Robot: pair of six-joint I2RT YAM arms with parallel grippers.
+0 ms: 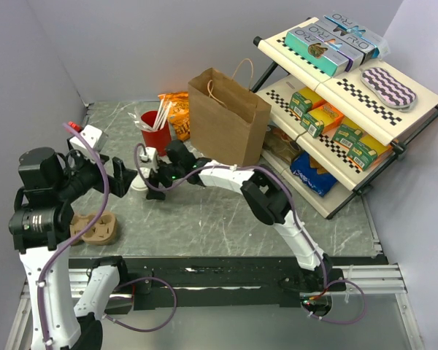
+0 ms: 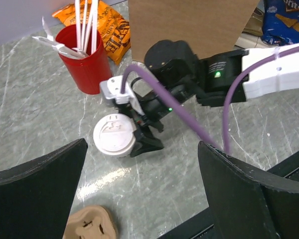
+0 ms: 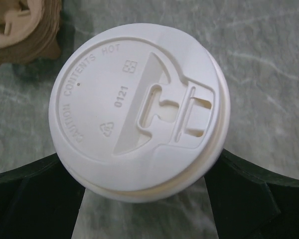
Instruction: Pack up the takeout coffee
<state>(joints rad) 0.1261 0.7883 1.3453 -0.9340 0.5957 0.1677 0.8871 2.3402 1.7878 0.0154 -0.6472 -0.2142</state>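
The takeout coffee (image 1: 139,178), a small white cup with a white domed lid, stands on the table left of the brown paper bag (image 1: 226,120). It fills the right wrist view (image 3: 139,114) and shows in the left wrist view (image 2: 114,135). My right gripper (image 1: 150,182) reaches in from the right. Its black fingers (image 3: 35,199) stand wide on either side of the cup; the lid hides any contact. My left gripper (image 1: 124,179) is open and empty, just left of the cup, looking down at it (image 2: 142,164).
A red cup with white sticks (image 1: 157,131) and an orange snack bag (image 1: 179,109) stand behind the coffee. A brown pulp carrier tray (image 1: 95,227) lies at the near left. A slanted shelf rack of boxes (image 1: 343,95) fills the right side.
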